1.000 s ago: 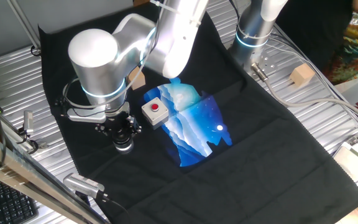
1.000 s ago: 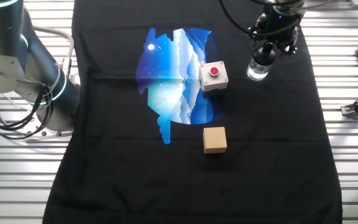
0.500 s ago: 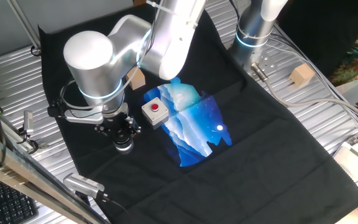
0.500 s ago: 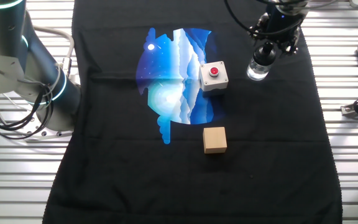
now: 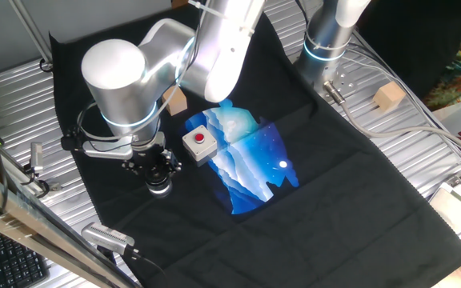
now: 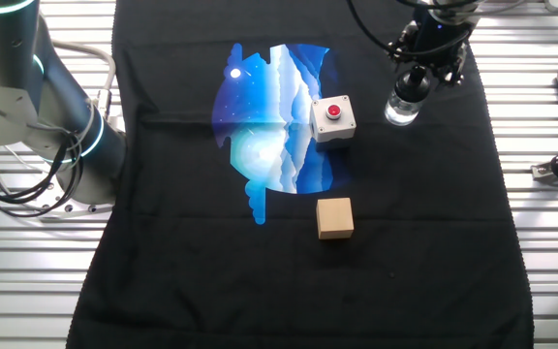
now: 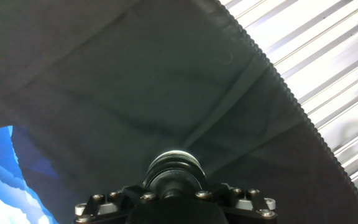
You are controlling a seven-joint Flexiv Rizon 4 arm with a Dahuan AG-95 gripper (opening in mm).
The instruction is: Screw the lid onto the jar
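The clear jar [image 6: 402, 111] stands upright on the black cloth, right of the red-button box; it also shows in the one fixed view [image 5: 160, 189]. My gripper [image 6: 417, 83] points straight down onto its top and is shut on the black lid [image 7: 174, 177], which sits on the jar's mouth. In the hand view the gripper [image 7: 174, 186] fills the bottom edge, and the round dark lid with the jar's pale rim [image 7: 175, 155] shows beyond it. The fingers hide most of the lid in one fixed view.
A white box with a red button [image 6: 333, 118] stands just left of the jar. A tan wooden cube [image 6: 335, 217] lies nearer the front. A blue printed patch [image 6: 269, 107] marks the cloth. The cloth's edge and ribbed metal table [image 7: 328, 74] lie close beside the jar.
The arm's large joint above the jar shifted slightly left a second ago, turning about the jar; since half a second ago nothing visibly moved. The jar stays in place.
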